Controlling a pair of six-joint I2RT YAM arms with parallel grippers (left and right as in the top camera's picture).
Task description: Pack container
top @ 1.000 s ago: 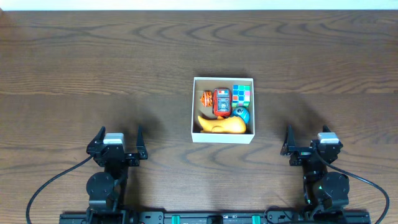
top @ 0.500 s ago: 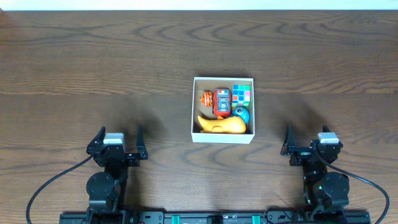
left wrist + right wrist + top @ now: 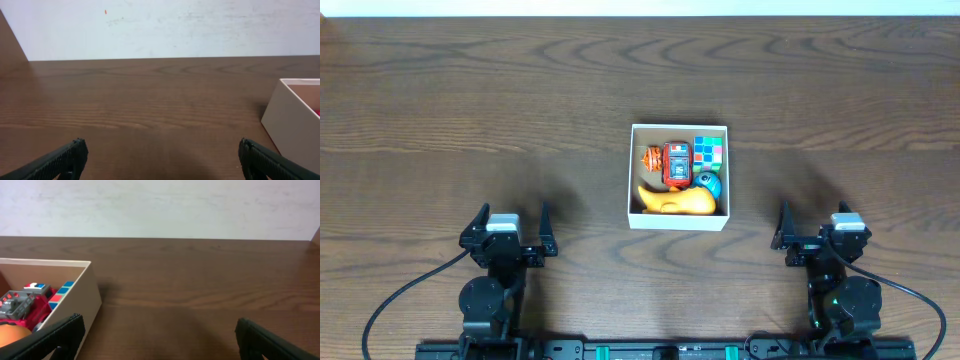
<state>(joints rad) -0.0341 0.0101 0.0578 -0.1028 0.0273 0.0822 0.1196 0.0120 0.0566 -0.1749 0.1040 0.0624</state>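
Observation:
The container (image 3: 631, 175), a square white-walled box, sits on the wooden table right of centre. Inside lie a yellow toy (image 3: 678, 203), a red toy (image 3: 677, 164), an orange toy (image 3: 651, 158), a colourful cube (image 3: 709, 152) and a blue ball (image 3: 709, 184). My left gripper (image 3: 508, 222) is open and empty at the front left, well away from the container. My right gripper (image 3: 812, 227) is open and empty at the front right. The container's wall shows at the right edge of the left wrist view (image 3: 292, 125) and at the left of the right wrist view (image 3: 75, 292).
The dark wooden table (image 3: 470, 100) runs to a pale wall at the back (image 3: 160, 25). The arm bases and cables sit along the front edge (image 3: 640, 350).

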